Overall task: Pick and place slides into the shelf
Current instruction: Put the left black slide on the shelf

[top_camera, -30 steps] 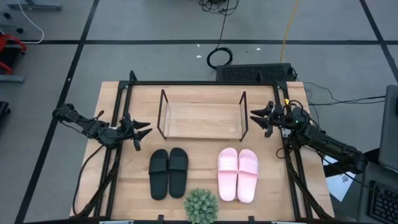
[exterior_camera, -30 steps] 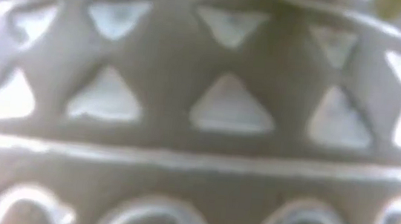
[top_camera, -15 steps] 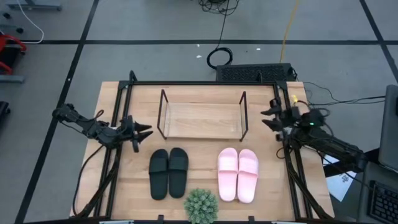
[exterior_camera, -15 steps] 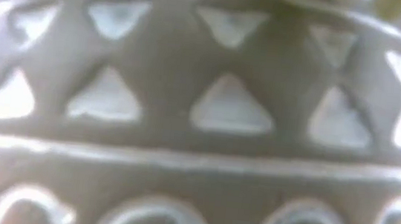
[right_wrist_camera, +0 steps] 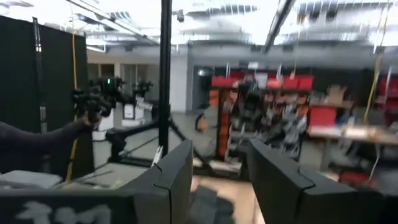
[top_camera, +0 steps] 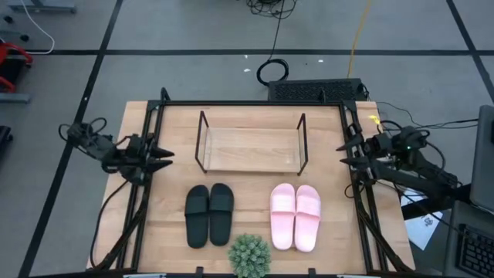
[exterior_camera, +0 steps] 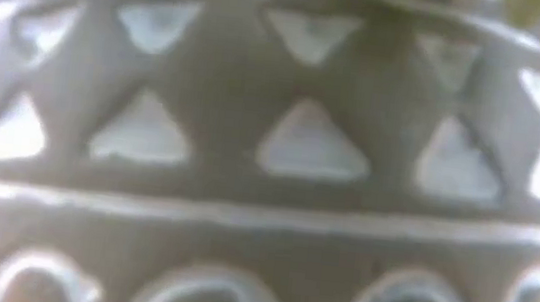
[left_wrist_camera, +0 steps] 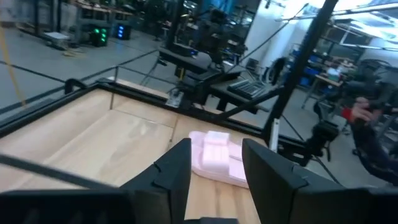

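A black pair of slides (top_camera: 208, 215) and a pale pink pair (top_camera: 296, 217) lie sole-down on the wooden table, near its front edge. The pink pair (left_wrist_camera: 214, 158) also shows in the left wrist view. The shelf (top_camera: 251, 148) stands behind them at the table's middle, on its wooden board. My left gripper (top_camera: 164, 153) hovers open over the table's left rail, pointing right. My right gripper (top_camera: 344, 152) hovers open over the right rail, pointing left. Neither has anything between its fingers (left_wrist_camera: 180, 168) (right_wrist_camera: 177, 171).
A potted plant (top_camera: 249, 255) stands at the front edge between the two pairs, and its patterned pot (exterior_camera: 270, 151) fills the low view. Black rails (top_camera: 251, 103) frame the table. A black perforated case and cables lie on the floor behind.
Both grippers have drawn back and up from the shelf's ends: the left toward the table's left edge, the right toward the right edge. Both arms have folded at the elbow. The slides and the shelf have stayed where they were.
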Controlling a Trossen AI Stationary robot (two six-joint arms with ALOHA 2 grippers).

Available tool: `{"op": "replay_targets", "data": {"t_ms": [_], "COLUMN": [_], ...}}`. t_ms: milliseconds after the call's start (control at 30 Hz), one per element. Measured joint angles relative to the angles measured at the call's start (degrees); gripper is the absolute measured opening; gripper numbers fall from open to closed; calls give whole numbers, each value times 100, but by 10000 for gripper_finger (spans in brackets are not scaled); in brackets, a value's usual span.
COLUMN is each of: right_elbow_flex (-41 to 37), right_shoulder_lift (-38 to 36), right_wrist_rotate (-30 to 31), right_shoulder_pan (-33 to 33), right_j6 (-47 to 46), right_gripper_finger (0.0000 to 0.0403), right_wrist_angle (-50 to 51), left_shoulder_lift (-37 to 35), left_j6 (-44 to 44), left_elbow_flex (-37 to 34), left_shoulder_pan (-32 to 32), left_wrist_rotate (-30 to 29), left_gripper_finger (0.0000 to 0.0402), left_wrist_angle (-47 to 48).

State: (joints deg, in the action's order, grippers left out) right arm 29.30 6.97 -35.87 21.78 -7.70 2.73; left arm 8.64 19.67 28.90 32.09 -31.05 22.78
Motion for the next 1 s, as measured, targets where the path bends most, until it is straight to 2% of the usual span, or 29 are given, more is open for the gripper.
{"op": "replay_targets", "data": {"t_ms": [200, 367, 567, 733, 900, 1000], "right_elbow_flex": [233, 592, 949, 1123, 1378, 1478], "right_shoulder_lift": [31, 299, 1202, 1931, 2255, 2312], "right_wrist_rotate": [-37, -82, -469, -416, 213, 676], "right_shoulder_pan": [-221, -409, -792, -1583, -2424, -2827], "right_j6": [-299, -193, -59, 210, 631, 885], "right_gripper_finger": [144, 144, 144, 144, 144, 144], "right_wrist_angle": [65, 64, -170, -419, -487, -403], "left_shoulder_lift": [1206, 2440, 3986, 5278, 6429, 6995], "left_j6": [408, 425, 153, 822, 2029, 2636], "left_elbow_flex": [646, 1690, 3337, 4420, 5082, 5350], "left_shoulder_pan": [396, 848, 1641, 2384, 2889, 3072], "left_wrist_rotate": [-10, -203, -1103, -2176, -3106, -3182], "left_gripper_finger": [145, 145, 145, 145, 145, 145], "left_wrist_angle": [36, 31, 387, 1043, 1237, 1353]}}
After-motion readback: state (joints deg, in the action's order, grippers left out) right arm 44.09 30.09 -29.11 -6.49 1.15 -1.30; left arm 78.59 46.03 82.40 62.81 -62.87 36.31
